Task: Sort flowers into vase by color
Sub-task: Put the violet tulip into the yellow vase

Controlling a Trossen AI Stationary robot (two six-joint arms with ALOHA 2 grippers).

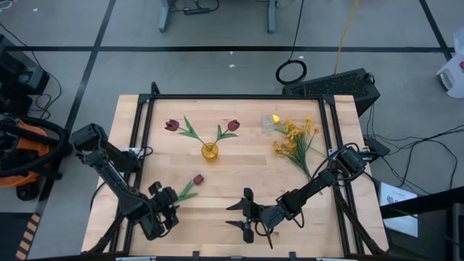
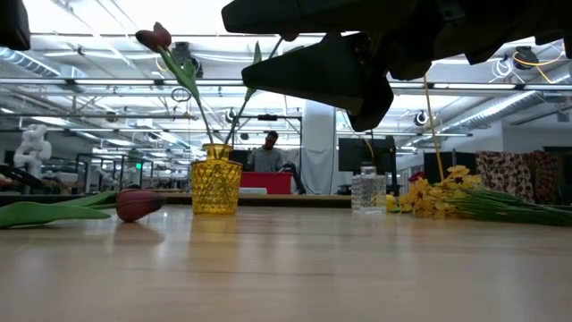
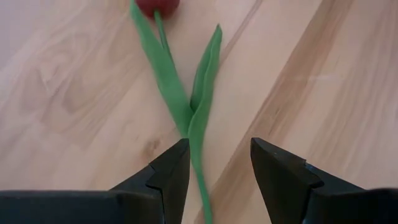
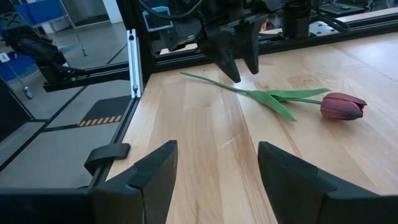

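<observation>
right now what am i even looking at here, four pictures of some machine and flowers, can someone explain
It is a robot with two dark arms at a wooden table, each ending in a two-finger gripper. One picture looks straight down, one looks level across the tabletop, and two come from cameras on the wrists.

Two red tulips stand in a yellow vase. A third red tulip lies flat, and yellow flowers lie beside a small clear vase.

The left gripper is open over the lying tulip's stem, holding nothing. The right gripper waits open nearby, also empty.
</observation>
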